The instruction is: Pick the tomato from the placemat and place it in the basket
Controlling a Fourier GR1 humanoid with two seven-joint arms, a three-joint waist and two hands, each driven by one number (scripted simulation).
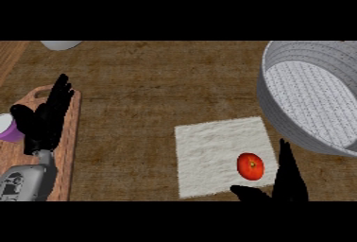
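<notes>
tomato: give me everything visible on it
The tomato is small, red and glossy, with a darker stem spot near its middle. It lies whole on the white placemat, in the mat's lower right part, toward the grey basket but apart from it. The right hand is open just beside it at the lower right, fingers up along its right side and thumb below; no contact shows. Nothing else touches it.

We see the red tomato [250,166] on the white placemat [209,151] — our open right hand [287,182] just beside it, the basket [307,94] near.
</notes>
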